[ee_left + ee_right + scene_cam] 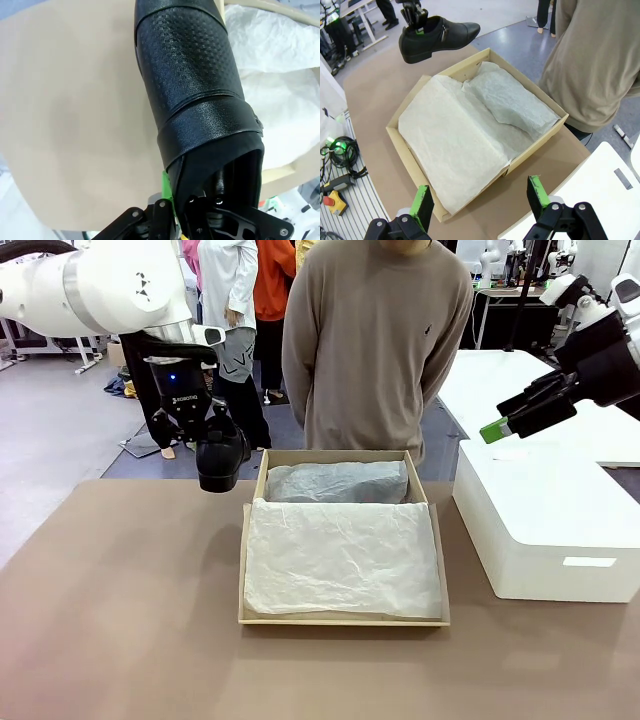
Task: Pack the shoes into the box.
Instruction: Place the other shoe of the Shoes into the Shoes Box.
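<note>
**Left gripper.** The left gripper (200, 432) is clamped on the heel end of one black shoe (220, 455). In the left wrist view a green pad (165, 187) is pressed against the shoe (195, 85) at its collar. The shoe is held in the air, level, just beyond the far left corner of the box (340, 621), with the heel turned to the near side. White lettering on the gripper body is read as ROBOTIQ.

**Right gripper.** The right gripper (498, 428) is held high at the right, above the white box (545, 530). Its jaws are spread wide and nothing is held between them, as is seen in the right wrist view (480, 197).

**Box.** The box is placed on the table (120, 620) at the middle, with its lid laid flat on the near side. Lid and box are lined with crinkled white tissue (340, 555). A tissue-wrapped bundle (340, 482) is laid along the far wall; its contents cannot be told.

**Person.** A person (375, 340) is stood at the far side. A small dark emblem is seen on the sweater; it cannot be read.
</note>
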